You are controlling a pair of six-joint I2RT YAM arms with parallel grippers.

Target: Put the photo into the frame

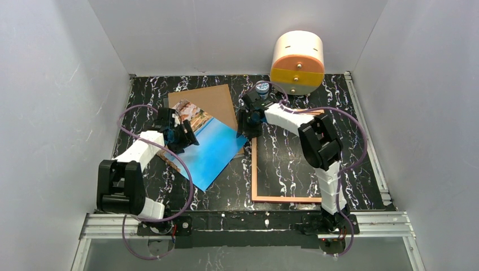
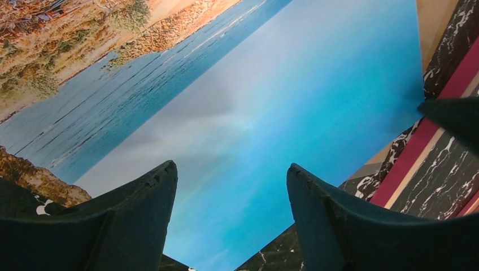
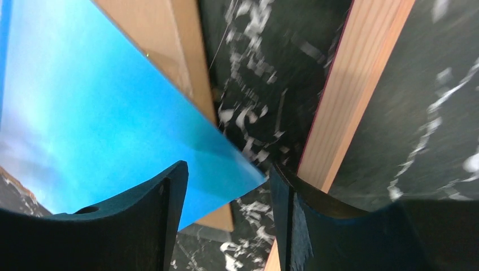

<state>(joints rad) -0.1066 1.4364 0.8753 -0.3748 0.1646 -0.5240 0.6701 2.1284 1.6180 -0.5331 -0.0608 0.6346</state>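
The photo [image 1: 212,149] lies face up on the table's left half, coast end at the back, its far part resting on the brown backing board [image 1: 212,101]. The frame [image 1: 254,169] lies to its right, tan-orange back rim up, black table showing through the pane. My left gripper [image 1: 189,135] is open over the photo's left edge; in the left wrist view [image 2: 230,166] the blue print [image 2: 254,101] fills the gap between the jaws. My right gripper [image 1: 248,129] is open at the photo's right corner [image 3: 214,164], next to the frame's rim [image 3: 350,84].
A cream, orange and yellow drum [image 1: 297,62] stands at the back, with a small blue-capped jar [image 1: 262,87] to the left of it. White walls close in the left, back and right sides. The right arm reaches across the frame's upper part.
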